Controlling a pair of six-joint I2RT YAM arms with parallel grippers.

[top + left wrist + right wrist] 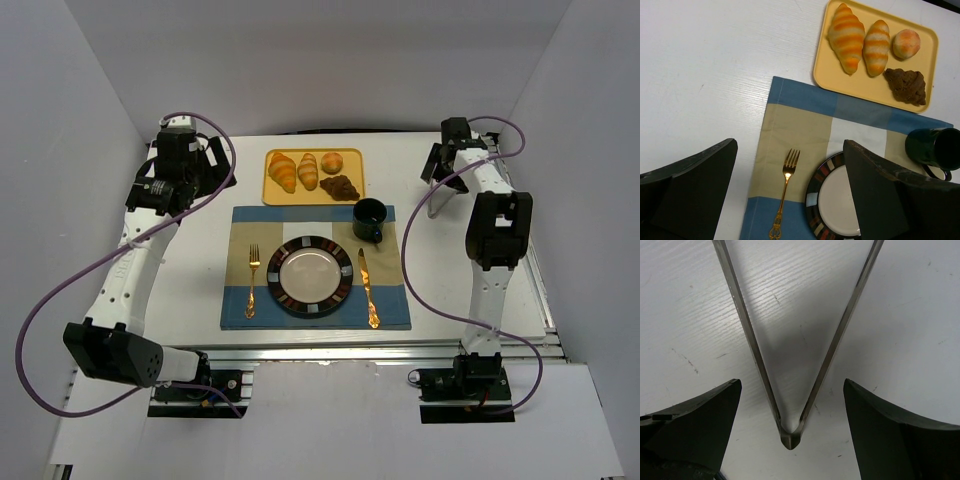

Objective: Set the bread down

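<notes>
The bread lies on a yellow tray (272,193) (826,70) at the back of the table: two striped croissants (283,170) (847,36), a round bun (332,162) (906,43) and a dark chocolate pastry (342,186) (906,85). A white plate with a dark patterned rim (315,276) (840,200) sits on the blue and beige placemat (240,235). My left gripper (208,157) (790,145) hangs open and holds nothing, high over the table left of the tray. My right gripper (434,166) (790,385) is open, straddling the hinge end of metal tongs (791,437) (437,200) that lie on the table.
A gold fork (252,280) (783,192) lies left of the plate and a gold knife (368,288) right of it. A dark green mug (370,220) (935,147) stands at the placemat's back right corner. White walls enclose the table on three sides.
</notes>
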